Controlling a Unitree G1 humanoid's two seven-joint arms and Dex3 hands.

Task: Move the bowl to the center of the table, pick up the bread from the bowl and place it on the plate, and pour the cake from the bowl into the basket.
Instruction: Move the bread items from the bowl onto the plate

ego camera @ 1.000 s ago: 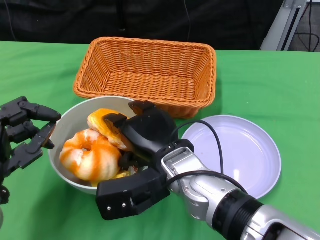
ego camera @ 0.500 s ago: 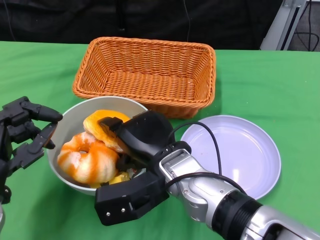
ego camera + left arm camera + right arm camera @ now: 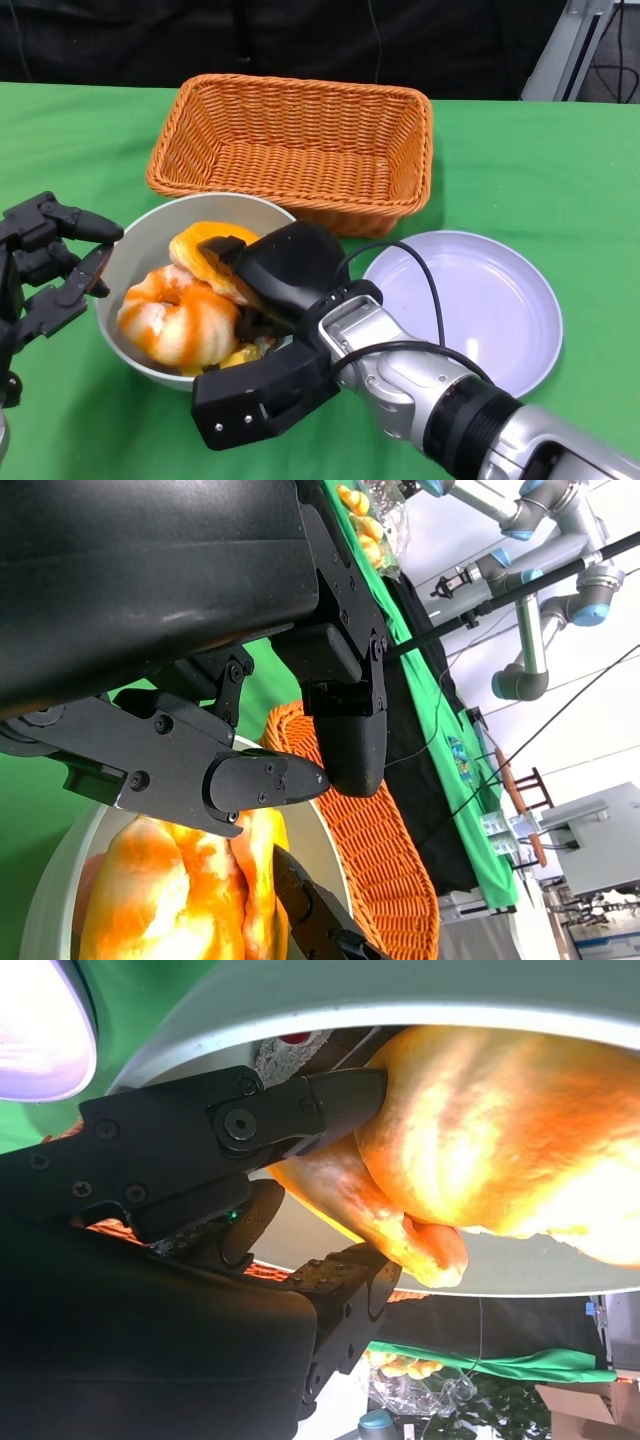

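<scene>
Head view, bowl: the bowl (image 3: 135,262) sits lower left of centre, just in front of the basket (image 3: 290,150), w/ the plate (image 3: 470,300) to its right. Central spot suits both drop-offs.
Head view, contents: bread (image 3: 205,255) lies at the bowl's upper middle; a round orange-white cake (image 3: 175,318) fills its left half.
Head view, right hand: the right hand (image 3: 275,280) reaches into the bowl from lower right, shell over the bread's right side, prob. so it can lift it toward the plate.
Head view, left hand: the left hand (image 3: 45,265) is at the left edge, just beside the bowl's rim, fingers nearly closed, holding nothing; likely placed to steady the bowl.
Right wrist view, grip: black fingers (image 3: 300,1110) press the bread (image 3: 480,1140) from one side, another finger under it; still closing on the bread, tho the close view makes firmness hard to judge.
Left wrist view, fingers: fingers (image 3: 260,780) nearly closed above the bowl (image 3: 50,900), touching nothing; basket (image 3: 370,860) beyond.
</scene>
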